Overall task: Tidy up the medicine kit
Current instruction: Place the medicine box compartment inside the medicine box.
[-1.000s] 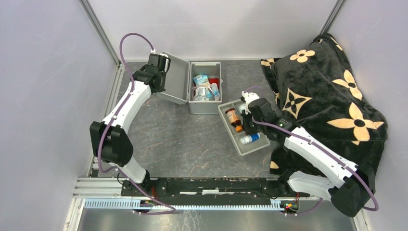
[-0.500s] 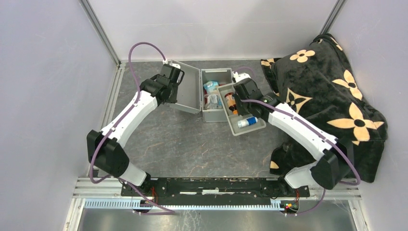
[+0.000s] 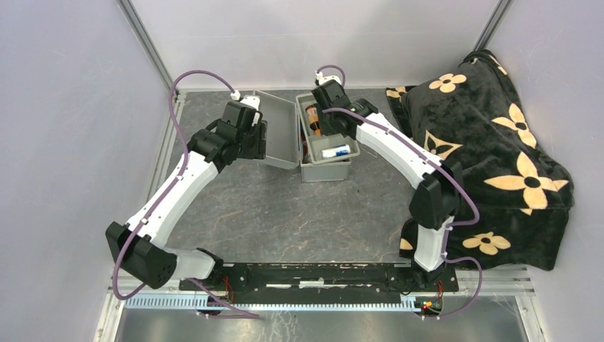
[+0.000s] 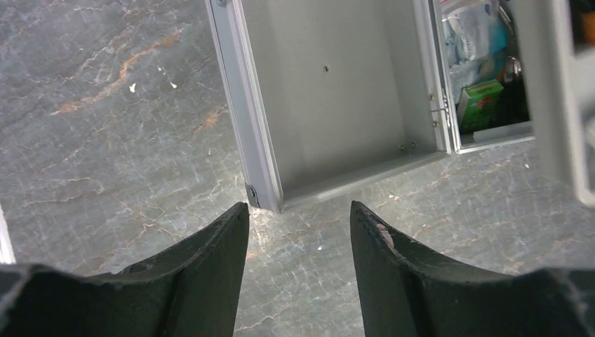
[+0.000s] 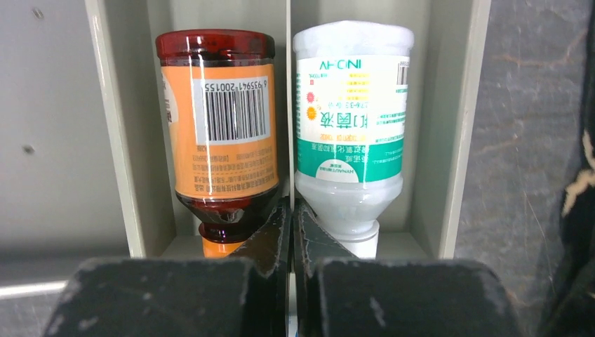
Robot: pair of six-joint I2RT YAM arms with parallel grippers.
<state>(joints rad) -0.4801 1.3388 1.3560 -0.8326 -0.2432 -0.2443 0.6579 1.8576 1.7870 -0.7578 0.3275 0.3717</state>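
The silver-grey medicine kit stands open at the back of the table, its lid swung out to the left. My left gripper is open just left of the lid. In the left wrist view the fingertips of the left gripper flank bare table below the lid's corner and hold nothing. My right gripper is shut on the middle divider of a grey divided tray held over the kit's body. An orange bottle and a white bottle lie in the tray.
A black blanket with cream flowers is heaped along the right side. Packets and a green box fill the kit's body. Enclosure walls and metal posts close in the left, back and right. Grey table lies in front of the kit.
My right arm carried the tray with its bottles from the table right of the kit up and left over the kit. My left gripper opened, let go of the lid and drew back.
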